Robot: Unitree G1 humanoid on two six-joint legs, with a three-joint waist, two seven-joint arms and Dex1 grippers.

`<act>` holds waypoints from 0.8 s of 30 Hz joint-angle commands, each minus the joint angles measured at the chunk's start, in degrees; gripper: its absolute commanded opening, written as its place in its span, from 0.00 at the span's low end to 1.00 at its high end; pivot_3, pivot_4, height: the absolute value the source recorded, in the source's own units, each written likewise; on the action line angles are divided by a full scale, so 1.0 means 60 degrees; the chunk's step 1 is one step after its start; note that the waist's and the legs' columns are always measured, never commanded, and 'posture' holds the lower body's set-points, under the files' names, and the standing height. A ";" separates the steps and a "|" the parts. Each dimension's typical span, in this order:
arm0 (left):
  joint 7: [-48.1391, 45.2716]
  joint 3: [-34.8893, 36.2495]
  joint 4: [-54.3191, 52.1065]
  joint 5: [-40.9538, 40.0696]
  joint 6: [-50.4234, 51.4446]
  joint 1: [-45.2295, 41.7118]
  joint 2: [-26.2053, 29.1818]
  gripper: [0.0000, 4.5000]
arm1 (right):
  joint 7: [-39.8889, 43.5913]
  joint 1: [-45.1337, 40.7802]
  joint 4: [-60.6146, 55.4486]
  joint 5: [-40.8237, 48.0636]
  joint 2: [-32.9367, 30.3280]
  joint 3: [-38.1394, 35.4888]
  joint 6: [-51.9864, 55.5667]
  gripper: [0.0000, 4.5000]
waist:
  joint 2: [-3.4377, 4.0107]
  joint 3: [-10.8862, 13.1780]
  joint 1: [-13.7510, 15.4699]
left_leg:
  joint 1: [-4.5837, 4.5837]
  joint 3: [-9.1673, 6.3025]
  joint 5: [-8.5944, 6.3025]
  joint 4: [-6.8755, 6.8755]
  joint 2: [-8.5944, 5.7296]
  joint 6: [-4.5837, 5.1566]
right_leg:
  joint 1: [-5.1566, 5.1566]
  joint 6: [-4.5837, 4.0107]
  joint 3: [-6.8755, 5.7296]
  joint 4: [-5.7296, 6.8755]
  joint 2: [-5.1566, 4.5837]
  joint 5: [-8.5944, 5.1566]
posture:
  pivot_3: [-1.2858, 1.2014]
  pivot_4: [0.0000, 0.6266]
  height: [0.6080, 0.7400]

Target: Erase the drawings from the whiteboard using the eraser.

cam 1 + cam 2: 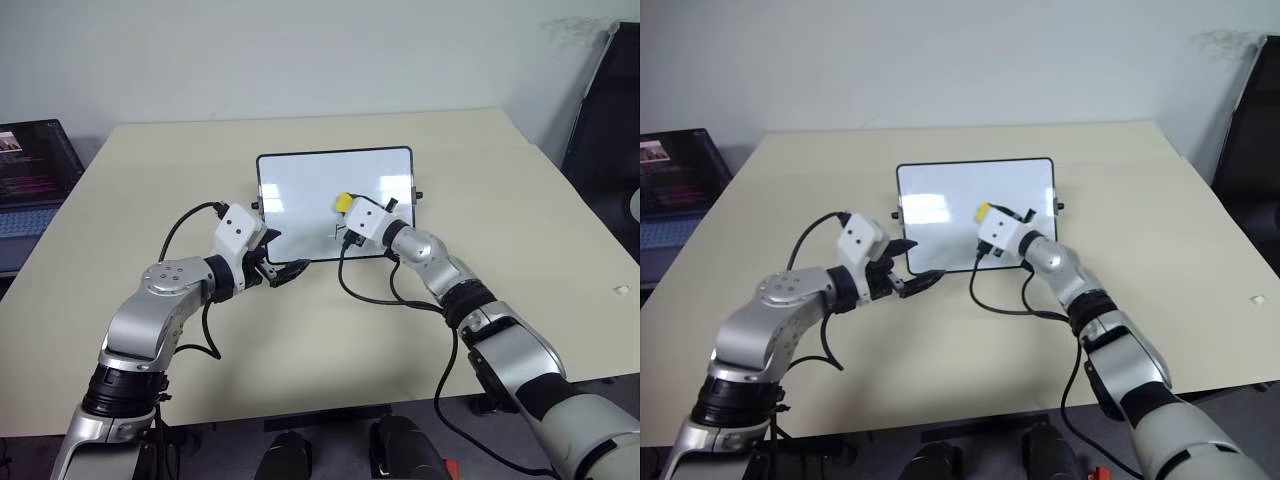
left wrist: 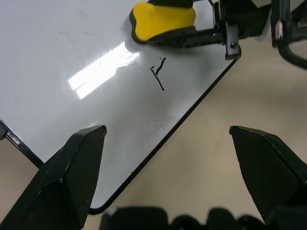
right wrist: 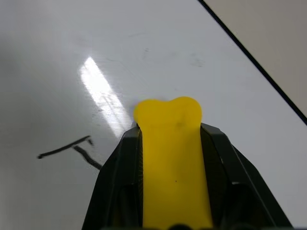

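The whiteboard [image 1: 300, 190] stands tilted on the table, its glossy face catching a bright reflection. A few thin black strokes of the drawings [image 2: 159, 77] remain near its front edge, also seen in the right wrist view as drawings [image 3: 69, 148]. My right gripper [image 3: 171, 130] is shut on the yellow eraser [image 3: 173, 167], whose tip sits over the board just beside the strokes; in the head view the eraser [image 1: 343, 202] is near the board's middle right. My left gripper [image 2: 165, 132] is open, its fingers [image 2: 76, 163] spread on either side of the board's front-left corner.
The beige table [image 1: 300, 350] has free room all around the board. A laptop [image 1: 30, 180] stands off its left edge and a dark chair [image 1: 605, 120] off its right. A small white scrap [image 1: 622, 291] lies at the far right. Black cables [image 1: 385, 295] hang from both wrists.
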 commanded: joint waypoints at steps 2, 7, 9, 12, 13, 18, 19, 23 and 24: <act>-0.0088 0.0123 0.0040 0.0058 -0.0371 -0.0010 -0.0030 1.00 | 0.0291 0.0404 -0.0407 0.0592 -0.0237 -0.0637 0.0890 0.28 | 0.0000 0.0000 0.0018 | -0.0002 -0.0001 0.0000 -0.0001 0.0002 0.0000 | 0.0000 0.0000 -0.0002 -0.0003 0.0000 0.0000 | 0.52 0.24 1.00; -0.0129 0.0212 0.0216 0.0081 -0.0593 0.0129 -0.0017 1.00 | 0.1339 0.1211 -0.2719 0.1549 -0.0094 -0.0977 0.1198 0.28 | 0.0001 0.0001 0.0065 | -0.0014 0.0001 -0.0002 -0.0014 0.0005 0.0000 | -0.0007 0.0001 -0.0002 -0.0028 0.0000 -0.0001 | 0.52 0.24 1.00; -0.0004 0.0437 0.0242 0.0034 -0.0675 0.0255 -0.0064 1.00 | 0.1930 0.1815 -0.4403 0.2154 -0.0177 -0.1171 0.1583 0.28 | 0.0004 0.0005 0.0091 | -0.0028 -0.0002 -0.0004 -0.0020 0.0009 0.0000 | -0.0013 0.0003 -0.0007 -0.0047 0.0000 -0.0002 | 0.52 0.24 1.00; 0.0266 0.0885 0.0195 -0.0106 -0.0774 0.0522 -0.0221 1.00 | 0.2818 0.2848 -0.6793 0.3147 -0.0468 -0.1464 0.2531 0.28 | 0.0006 0.0005 0.0103 | -0.0089 -0.0007 -0.0009 -0.0020 0.0022 -0.0002 | -0.0068 0.0006 -0.0008 -0.0054 -0.0007 -0.0004 | 0.52 0.24 1.00; 0.0321 0.1011 0.0108 -0.0136 -0.0822 0.0675 -0.0276 1.00 | 0.3143 0.3258 -0.7579 0.3560 -0.0618 -0.1548 0.2985 0.28 | 0.0005 0.0005 0.0109 | -0.0130 -0.0009 -0.0009 -0.0021 0.0027 -0.0003 | -0.0103 -0.0006 -0.0009 -0.0057 -0.0014 0.0004 | 0.52 0.24 1.00; 0.0569 0.1329 -0.0320 -0.0211 -0.0899 0.1300 -0.0437 1.00 | 0.4071 0.4891 -1.0221 0.4960 -0.1316 -0.1821 0.4958 0.28 | 0.0005 0.0005 0.0187 | -0.0192 -0.0007 -0.0038 -0.0025 0.0087 -0.0017 | -0.0150 -0.0032 -0.0022 -0.0094 -0.0037 0.0021 | 0.52 0.24 1.00; 0.0582 0.1371 -0.0410 -0.0226 -0.0909 0.1424 -0.0438 1.00 | 0.4202 0.5249 -1.0663 0.5114 -0.1493 -0.1821 0.5232 0.28 | 0.0005 0.0005 0.0197 | -0.0195 -0.0005 -0.0043 -0.0025 0.0093 -0.0014 | -0.0149 -0.0034 -0.0024 -0.0107 -0.0032 0.0021 | 0.52 0.24 1.00; 0.0680 0.1547 -0.0600 -0.0170 -0.1039 0.1761 -0.0475 1.00 | 0.4453 0.6538 -1.1709 0.5069 -0.2162 -0.1785 0.5362 0.28 | 0.0005 0.0005 0.0213 | -0.0198 0.0007 -0.0049 -0.0026 0.0099 -0.0007 | -0.0142 -0.0030 -0.0024 -0.0137 -0.0023 0.0019 | 0.52 0.24 1.00; 0.0745 0.1591 -0.0623 -0.0131 -0.1148 0.1794 -0.0509 1.00 | 0.4403 0.6816 -1.1831 0.4838 -0.2333 -0.1772 0.5148 0.28 | 0.0005 0.0005 0.0220 | -0.0198 0.0013 -0.0049 -0.0025 0.0102 -0.0006 | -0.0141 -0.0027 -0.0024 -0.0144 -0.0019 0.0017 | 0.52 0.24 1.00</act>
